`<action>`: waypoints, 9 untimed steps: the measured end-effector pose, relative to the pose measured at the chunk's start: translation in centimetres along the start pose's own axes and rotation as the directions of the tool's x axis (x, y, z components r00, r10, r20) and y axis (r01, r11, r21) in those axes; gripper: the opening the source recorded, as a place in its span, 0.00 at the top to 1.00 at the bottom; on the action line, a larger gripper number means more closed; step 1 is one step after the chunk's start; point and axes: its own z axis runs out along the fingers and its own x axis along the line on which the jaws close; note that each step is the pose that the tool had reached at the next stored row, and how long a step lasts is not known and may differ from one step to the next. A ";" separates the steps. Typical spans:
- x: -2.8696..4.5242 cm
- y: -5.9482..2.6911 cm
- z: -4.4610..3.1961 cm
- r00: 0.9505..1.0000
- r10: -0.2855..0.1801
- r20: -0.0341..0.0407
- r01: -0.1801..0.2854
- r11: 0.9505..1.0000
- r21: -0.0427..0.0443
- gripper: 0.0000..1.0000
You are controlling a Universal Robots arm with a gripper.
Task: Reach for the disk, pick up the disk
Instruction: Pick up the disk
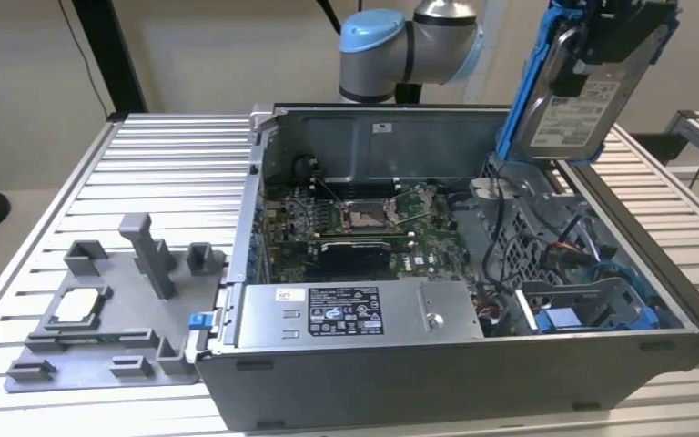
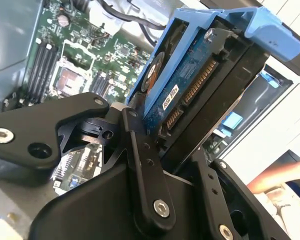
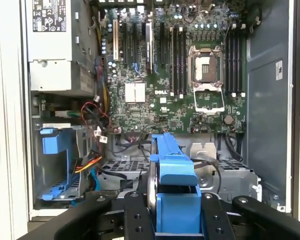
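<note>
While the disk (image 1: 574,86) hangs above the far right corner of the open computer case (image 1: 447,382), the end effector (image 2: 155,140) is pinching it across its flat faces, blue carrier frame (image 3: 172,170) uppermost in the first wrist view. To my judgement the pick-up is done and the lift is what matters now: keep the drive level with the pads square on both faces, since a heavy slab gripped near one end may swing or slip.

Going left to right across the worktop (image 1: 156,146): a grey fixture tray (image 1: 95,319) sits near the front left corner, holding a small white-topped chip (image 1: 76,305) in one pocket among empty posts and slots. The case beside it holds the power supply (image 1: 349,314) along its front wall, the motherboard (image 1: 349,218) on its floor, and a blue drive bay (image 1: 581,314) with loose cables at its right end, which looks vacant
</note>
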 end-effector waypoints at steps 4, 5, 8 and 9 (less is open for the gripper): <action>1.01 -0.03 0.00 1.000 0.002 0.000 -0.002 1.000 0.000 1.00; 1.30 -0.04 0.00 1.000 0.002 0.000 -0.002 1.000 0.000 1.00; 2.22 -0.08 0.01 1.000 0.004 0.000 -0.004 1.000 0.000 1.00; 2.58 -0.10 0.01 1.000 0.004 0.000 -0.004 1.000 0.000 1.00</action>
